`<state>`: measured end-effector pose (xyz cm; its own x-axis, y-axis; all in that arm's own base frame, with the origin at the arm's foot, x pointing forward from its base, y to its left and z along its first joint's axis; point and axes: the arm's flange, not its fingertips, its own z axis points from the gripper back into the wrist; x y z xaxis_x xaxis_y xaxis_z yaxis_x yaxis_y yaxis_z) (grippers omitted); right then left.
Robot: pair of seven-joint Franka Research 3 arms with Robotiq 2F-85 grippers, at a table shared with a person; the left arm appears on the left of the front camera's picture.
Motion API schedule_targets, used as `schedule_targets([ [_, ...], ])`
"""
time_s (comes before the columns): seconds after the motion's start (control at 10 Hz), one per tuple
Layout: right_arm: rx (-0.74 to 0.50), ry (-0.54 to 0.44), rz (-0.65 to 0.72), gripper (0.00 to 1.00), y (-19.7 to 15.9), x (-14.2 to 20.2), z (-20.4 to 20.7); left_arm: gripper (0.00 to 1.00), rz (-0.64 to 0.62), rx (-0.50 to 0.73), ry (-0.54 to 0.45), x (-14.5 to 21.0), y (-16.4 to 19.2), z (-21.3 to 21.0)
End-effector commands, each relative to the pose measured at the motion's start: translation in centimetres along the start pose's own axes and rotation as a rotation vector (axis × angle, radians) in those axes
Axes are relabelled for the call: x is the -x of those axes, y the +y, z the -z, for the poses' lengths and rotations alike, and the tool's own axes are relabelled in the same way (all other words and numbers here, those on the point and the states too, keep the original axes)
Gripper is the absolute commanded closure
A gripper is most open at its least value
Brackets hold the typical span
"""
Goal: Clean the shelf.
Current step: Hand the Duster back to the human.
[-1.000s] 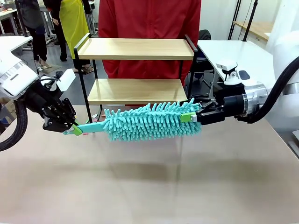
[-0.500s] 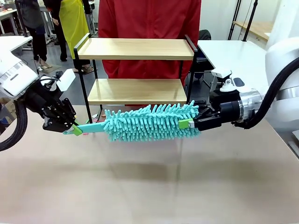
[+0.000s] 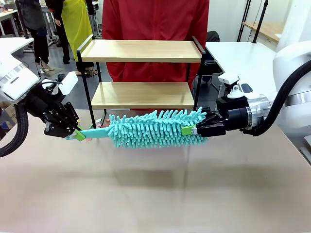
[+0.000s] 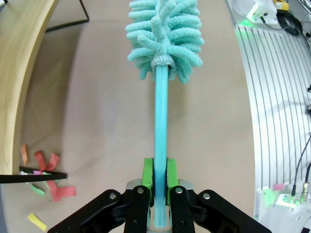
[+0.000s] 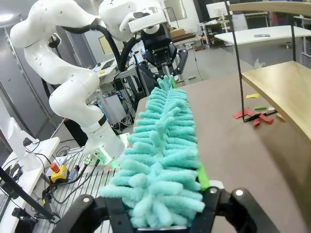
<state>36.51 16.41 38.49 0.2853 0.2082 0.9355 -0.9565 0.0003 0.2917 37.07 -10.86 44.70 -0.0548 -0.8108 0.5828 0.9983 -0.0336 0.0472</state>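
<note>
The right gripper point(image 3: 198, 130) has narrowed its jaws since the earlier frame, now pinching the duster point(image 3: 155, 128) tip. The left gripper point(image 3: 77, 135) clamps the handle point(image 4: 161, 126). The shelf point(image 3: 141, 51) stands beyond both, unswept; a handover looks likely.

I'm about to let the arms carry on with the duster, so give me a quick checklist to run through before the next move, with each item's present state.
1. Left gripper clamped on the duster handle: ok.
2. Right gripper gripping the duster's fluffy tip: cannot tell, jaws sit around it, hold unclear.
3. Duster lifted off the table: ok.
4. Shelf boards bare: ok.
5. Paper scraps by the shelf leg cleared: not ok.
6. Person behind the shelf, hands out of the way: cannot tell.
</note>
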Motion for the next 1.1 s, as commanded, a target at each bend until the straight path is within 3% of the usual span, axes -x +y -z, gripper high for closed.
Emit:
schedule_targets([
  [0.0, -0.014, 0.041, -0.058, 1.0, -0.4, -0.15, 0.38, 0.87, 0.0, 0.006, -0.012, -0.22, 0.04, -0.07],
  [0.1, -0.021, 0.049, -0.062, 0.88, -0.42, -0.19, 0.36, 0.87, 0.0, 0.006, -0.012, -0.22, 0.04, -0.07],
  [0.2, -0.028, 0.058, -0.069, 0.97, -0.42, -0.3, 0.41, 0.87, 0.0, 0.006, -0.012, -0.22, 0.04, -0.07],
  [0.3, -0.029, 0.06, -0.072, 1.0, -0.45, -0.4, 0.42, 0.87, 0.0, 0.006, -0.012, -0.22, 0.04, -0.07],
  [0.7, -0.055, 0.05, -0.116, 1.0, -0.41, -0.7, 0.67, 0.87, 0.0, 0.006, -0.012, -0.22, 0.04, -0.07],
  [0.8, -0.023, 0.058, -0.054, 1.0, -0.08, -0.59, -0.09, 0.87, 0.0, 0.006, -0.012, -0.22, 0.04, -0.07],
  [0.9, -0.023, 0.058, -0.054, 1.0, -0.08, -0.59, -0.09, 0.29, 0.0, 0.008, -0.001, 0.0, -0.08, 0.06],
  [1.0, -0.023, 0.058, -0.054, 1.0, -0.08, -0.59, -0.09, 0.29, -0.019, 0.006, -0.051, -0.18, -0.04, -0.17],
])
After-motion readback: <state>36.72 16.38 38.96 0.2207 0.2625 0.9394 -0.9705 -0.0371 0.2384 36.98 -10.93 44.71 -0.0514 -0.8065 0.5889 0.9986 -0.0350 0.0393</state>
